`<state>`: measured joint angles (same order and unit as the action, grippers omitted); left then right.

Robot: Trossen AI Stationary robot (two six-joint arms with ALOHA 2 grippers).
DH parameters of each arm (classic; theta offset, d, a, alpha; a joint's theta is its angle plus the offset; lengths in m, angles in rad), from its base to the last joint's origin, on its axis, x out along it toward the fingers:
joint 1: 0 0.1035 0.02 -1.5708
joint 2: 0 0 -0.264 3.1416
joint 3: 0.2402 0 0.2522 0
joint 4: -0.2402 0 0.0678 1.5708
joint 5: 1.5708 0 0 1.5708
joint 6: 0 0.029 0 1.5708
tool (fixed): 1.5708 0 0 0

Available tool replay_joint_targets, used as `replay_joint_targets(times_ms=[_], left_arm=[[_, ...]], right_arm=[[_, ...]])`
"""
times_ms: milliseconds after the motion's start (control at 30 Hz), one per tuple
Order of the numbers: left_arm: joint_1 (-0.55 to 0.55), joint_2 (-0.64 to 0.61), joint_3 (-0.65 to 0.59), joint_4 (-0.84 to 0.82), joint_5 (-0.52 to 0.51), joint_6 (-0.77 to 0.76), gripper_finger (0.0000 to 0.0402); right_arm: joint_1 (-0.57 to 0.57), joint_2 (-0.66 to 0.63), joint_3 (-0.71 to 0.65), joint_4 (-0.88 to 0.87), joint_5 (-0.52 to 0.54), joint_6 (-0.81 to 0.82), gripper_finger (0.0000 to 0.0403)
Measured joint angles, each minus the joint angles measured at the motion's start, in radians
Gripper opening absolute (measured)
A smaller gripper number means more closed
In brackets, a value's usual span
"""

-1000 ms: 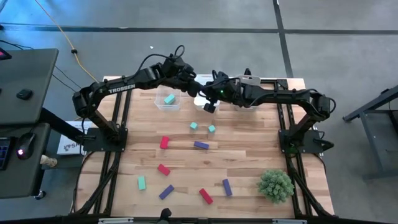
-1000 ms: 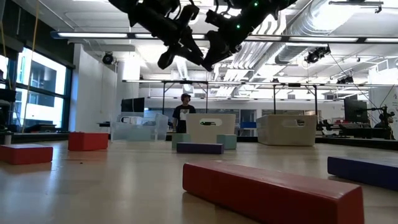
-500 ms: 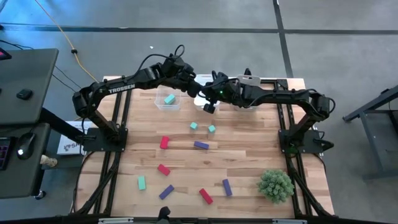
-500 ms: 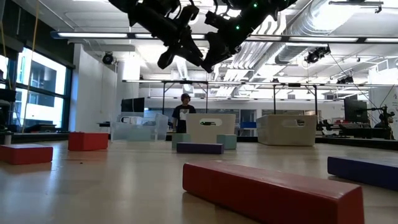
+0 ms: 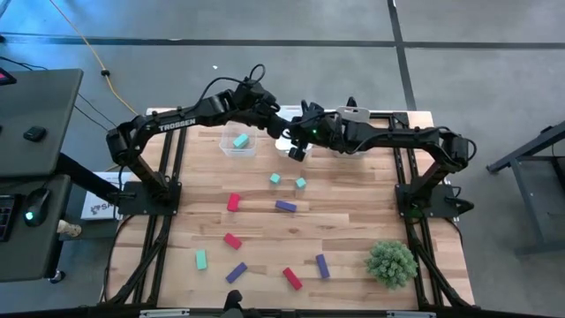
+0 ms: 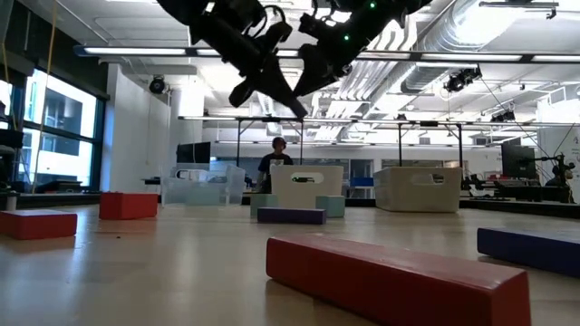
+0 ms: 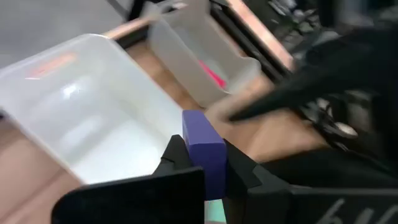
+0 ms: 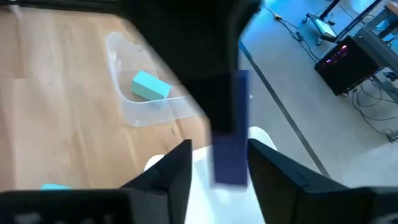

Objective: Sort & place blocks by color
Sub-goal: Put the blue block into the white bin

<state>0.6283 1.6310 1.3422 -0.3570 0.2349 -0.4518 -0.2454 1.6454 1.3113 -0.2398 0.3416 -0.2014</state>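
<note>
Wooden tabletop (image 5: 353, 212), clear bins at back. Left gripper (image 7: 202, 171) jaws clamp purple block (image 7: 204, 151) above middle bin (image 7: 93, 118). Right gripper (image 8: 217, 165) jaws apart, empty. Block likely light, rigid; flat sides suit gripping.

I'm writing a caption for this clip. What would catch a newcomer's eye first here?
Both arms meet over the clear bins at the table's far edge, where the left gripper pinches a purple block with the right gripper close beside it. Red, purple and teal blocks lie scattered across the wooden table, and a spiky green plant ball sits at its near right corner.
</note>
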Motion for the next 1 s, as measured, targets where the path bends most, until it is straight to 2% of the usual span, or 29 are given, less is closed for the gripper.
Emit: replay_joint_targets(times_ms=[200,367,533,1000], left_arm=[[0.017,-0.001,0.0,0.001,-0.052,0.033,0.0001],[0.023,0.014,0.0,0.003,-0.068,0.049,0.0001],[0.02,0.074,0.0,0.009,-0.067,0.058,0.0],[0.015,0.257,0.0,0.018,-0.053,0.063,0.0]], right_arm=[[0.0,-0.004,0.0,-0.045,0.065,0.019,0.0195],[0.001,-0.03,0.0,-0.079,0.18,0.028,0.02],[-0.005,-0.059,0.016,-0.095,0.25,0.054,0.0201],[-0.018,-0.071,0.083,-0.14,0.253,0.097,0.0201]])
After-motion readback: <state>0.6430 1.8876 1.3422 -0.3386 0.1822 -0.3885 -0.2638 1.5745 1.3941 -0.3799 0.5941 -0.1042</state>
